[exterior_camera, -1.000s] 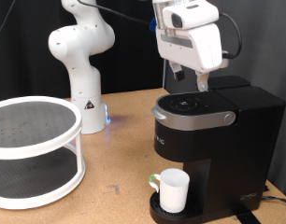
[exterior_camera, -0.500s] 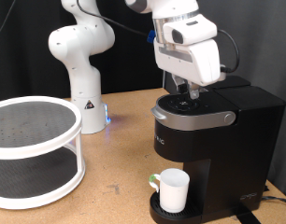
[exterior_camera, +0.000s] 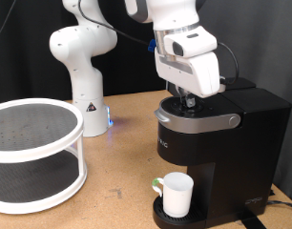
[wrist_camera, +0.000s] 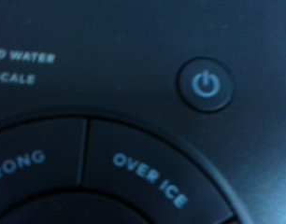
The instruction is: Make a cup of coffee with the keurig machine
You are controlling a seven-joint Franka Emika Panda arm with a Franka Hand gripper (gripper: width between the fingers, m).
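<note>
The black keurig machine (exterior_camera: 218, 143) stands at the exterior view's right. The white cup (exterior_camera: 177, 195) sits on its round drip tray (exterior_camera: 160, 215) under the spout. My gripper (exterior_camera: 189, 101) is right down on the machine's silver-rimmed button panel (exterior_camera: 198, 114), its fingertips at the panel's surface. The wrist view is filled by the panel at very close range: a dark power button (wrist_camera: 207, 84) and a segment marked OVER ICE (wrist_camera: 148, 177). My fingers do not show in the wrist view.
A white two-tier round shelf (exterior_camera: 31, 153) stands at the exterior view's left. My arm's white base (exterior_camera: 84, 57) is behind it, on the wooden table (exterior_camera: 117, 157).
My gripper has come down and slightly to the exterior view's left, from above the machine's lid onto the button panel. The cup has not moved.
</note>
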